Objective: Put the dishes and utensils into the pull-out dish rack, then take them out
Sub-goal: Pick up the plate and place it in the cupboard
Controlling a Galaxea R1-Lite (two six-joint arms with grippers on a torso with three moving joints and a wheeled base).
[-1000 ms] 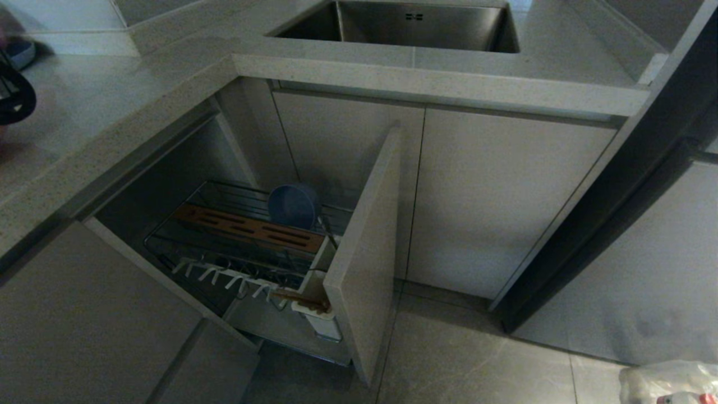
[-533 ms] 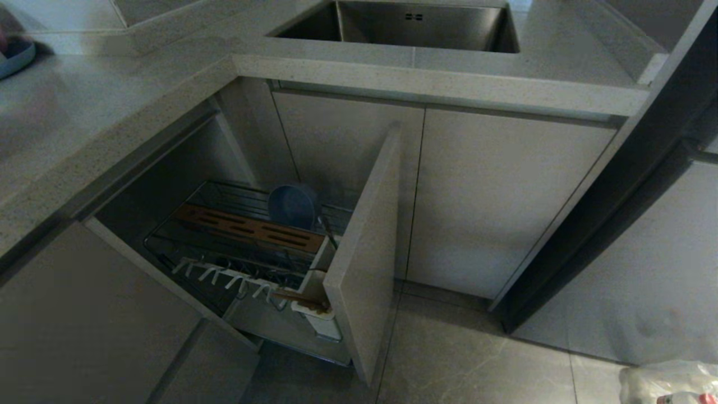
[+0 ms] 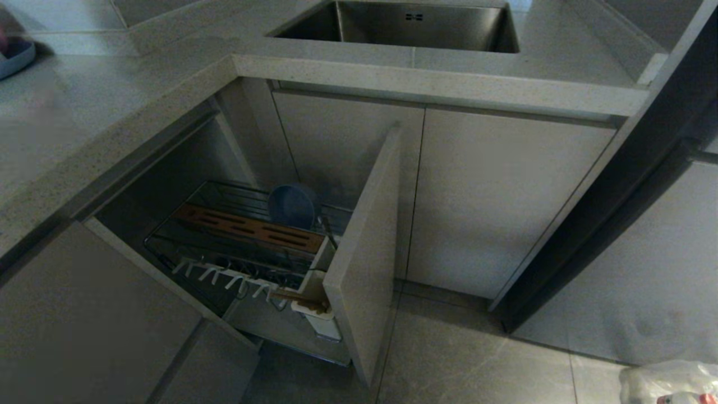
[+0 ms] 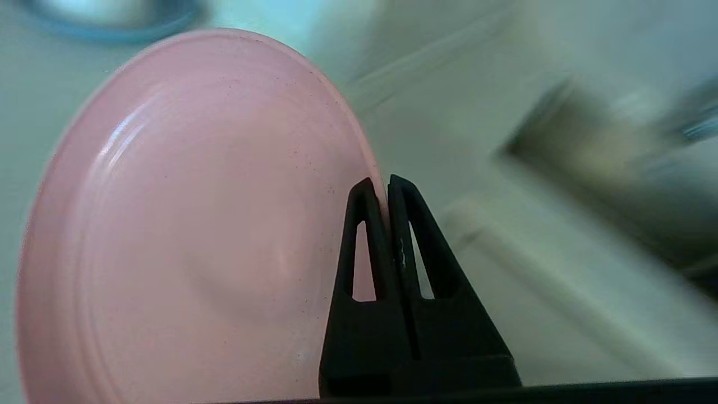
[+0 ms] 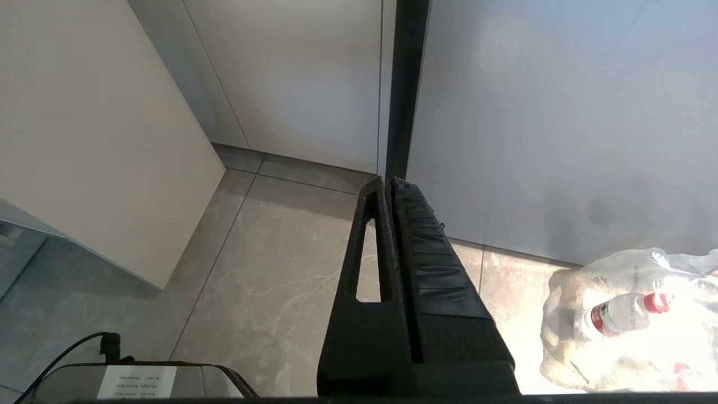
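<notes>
The salmon-pink plate (image 4: 185, 224) stands on edge in the left wrist view, and my left gripper (image 4: 386, 185) is shut on its rim over the pale countertop. That gripper is outside the head view. The pull-out dish rack (image 3: 168, 247) is drawn out beside its beige door front (image 3: 364, 258). A blue-grey bowl (image 3: 293, 206) leans at the rack's back, behind the wooden strip (image 3: 247, 227). Tan chopsticks (image 3: 297, 298) rest in the white utensil cup (image 3: 318, 320). My right gripper (image 5: 389, 182) hangs shut and empty over the floor tiles.
A steel sink (image 3: 404, 25) is set into the countertop (image 3: 112, 112) at the back. A blue plate (image 3: 14, 56) lies at the counter's far left. A plastic bag of bottles (image 3: 667, 381) sits on the floor at the right. Closed cabinet doors (image 3: 493, 196) stand right of the rack.
The dark left arm that showed at the head view's left edge a second ago has gone out of that view. The rack and its contents have not moved.
</notes>
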